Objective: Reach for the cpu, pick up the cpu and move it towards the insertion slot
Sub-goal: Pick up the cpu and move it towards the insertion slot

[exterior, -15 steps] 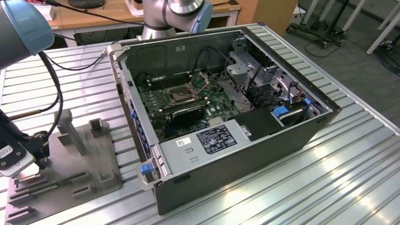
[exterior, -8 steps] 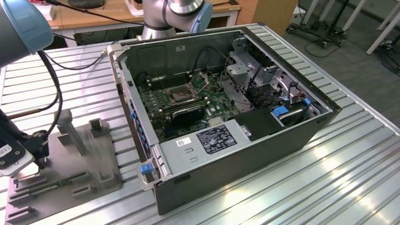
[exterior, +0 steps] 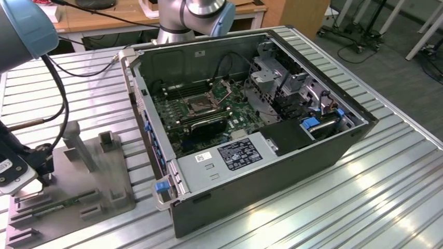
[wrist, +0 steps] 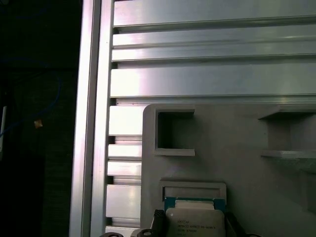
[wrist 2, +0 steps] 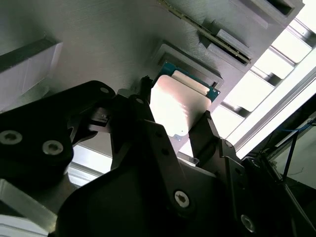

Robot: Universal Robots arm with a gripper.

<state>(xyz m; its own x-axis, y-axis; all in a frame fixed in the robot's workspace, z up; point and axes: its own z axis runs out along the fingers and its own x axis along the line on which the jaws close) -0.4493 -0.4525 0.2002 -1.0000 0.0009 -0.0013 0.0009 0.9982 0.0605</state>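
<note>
The slatted aluminium table [exterior: 387,187] carried a grey tray [exterior: 90,171] at the exterior view's left. There the gripper [wrist 2: 176,102] appeared pinched on the cpu [wrist 2: 183,96] by two opposite edges, with the chip low at its tray seat. Reach judged complete; transfer outstanding. The insertion slot [exterior: 201,107] lay at 2 o'clock from the tray, inside the computer case [exterior: 298,150].

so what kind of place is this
Likely a robotics lab bench set up for computer assembly: a robot arm, an open computer case on a slotted metal table, and a grey tray holding the cpu, with desks behind.
</note>
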